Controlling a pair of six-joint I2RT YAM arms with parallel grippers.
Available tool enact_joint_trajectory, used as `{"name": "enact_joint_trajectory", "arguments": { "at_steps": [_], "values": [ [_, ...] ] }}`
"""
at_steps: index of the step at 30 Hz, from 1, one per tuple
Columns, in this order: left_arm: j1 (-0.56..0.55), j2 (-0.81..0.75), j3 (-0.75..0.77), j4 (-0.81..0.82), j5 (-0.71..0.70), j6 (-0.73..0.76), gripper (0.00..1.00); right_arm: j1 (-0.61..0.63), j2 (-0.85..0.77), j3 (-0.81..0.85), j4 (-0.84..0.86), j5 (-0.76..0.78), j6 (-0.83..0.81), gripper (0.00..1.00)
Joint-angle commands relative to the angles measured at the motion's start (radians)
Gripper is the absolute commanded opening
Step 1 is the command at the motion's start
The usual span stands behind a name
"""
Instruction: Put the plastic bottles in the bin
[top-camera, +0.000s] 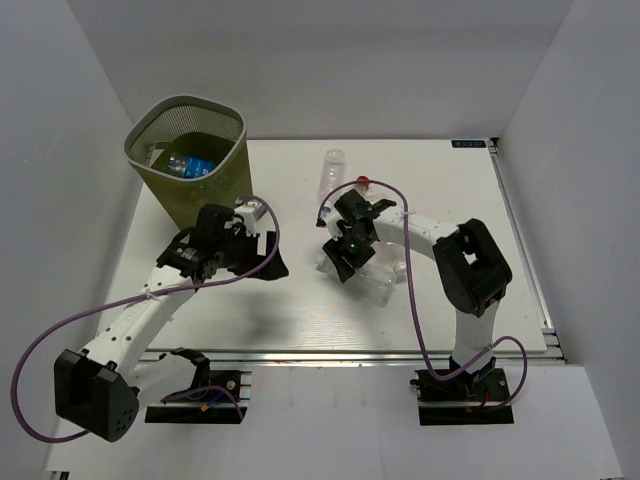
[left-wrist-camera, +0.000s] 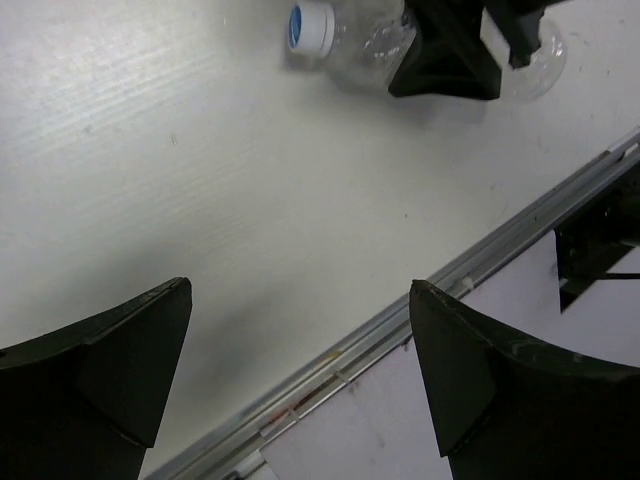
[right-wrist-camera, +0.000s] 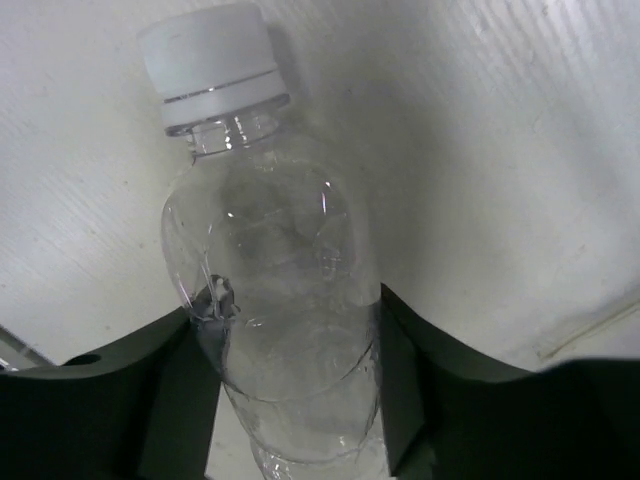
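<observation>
The olive-green mesh bin (top-camera: 190, 150) stands at the back left with a blue-labelled bottle (top-camera: 190, 167) inside. My right gripper (top-camera: 340, 262) is shut on a clear plastic bottle (right-wrist-camera: 270, 300) with a pale cap. In the right wrist view the jaws (right-wrist-camera: 290, 320) press its sides. The same bottle (left-wrist-camera: 365, 45) shows in the left wrist view, low at the table. My left gripper (top-camera: 268, 266) is open and empty to the right of the bin, over bare table (left-wrist-camera: 300, 290). A clear bottle (top-camera: 333, 168) lies at the back centre. A red cap (top-camera: 362, 183) shows behind the right arm.
More clear bottles (top-camera: 385, 285) lie under and beside the right arm. The metal rail of the table's near edge (left-wrist-camera: 420, 290) runs across the left wrist view. White walls enclose the table on three sides.
</observation>
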Motion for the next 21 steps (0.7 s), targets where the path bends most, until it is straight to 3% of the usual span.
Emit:
{"name": "enact_joint_trajectory", "arguments": {
  "at_steps": [1, 2, 5, 11, 16, 20, 21],
  "values": [
    [-0.017, -0.048, -0.038, 0.044, 0.048, -0.09, 1.0, -0.009, -0.035, 0.063, -0.075, -0.047, -0.08, 0.5],
    [-0.029, -0.048, -0.047, 0.044, 0.048, -0.09, 1.0, -0.015, -0.067, 0.091, -0.087, -0.061, -0.121, 0.39],
    [-0.049, -0.007, -0.075, 0.044, 0.062, -0.09, 1.0, -0.029, -0.113, 0.277, -0.136, -0.142, -0.187, 0.23],
    [-0.081, 0.025, -0.153, 0.117, 0.074, -0.122, 1.0, -0.032, -0.035, 0.889, -0.094, -0.171, -0.177, 0.16],
    [-0.123, 0.055, -0.227, 0.177, 0.085, -0.153, 1.0, -0.011, -0.031, 0.897, 0.397, -0.213, -0.089, 0.02],
    [-0.141, 0.055, -0.227, 0.177, 0.065, -0.153, 1.0, 0.023, 0.026, 0.879, 0.759, -0.262, 0.057, 0.0],
    [-0.152, 0.055, -0.227, 0.177, 0.065, -0.162, 1.0, 0.031, 0.043, 0.886, 0.93, -0.27, 0.082, 0.0]
  ]
}}
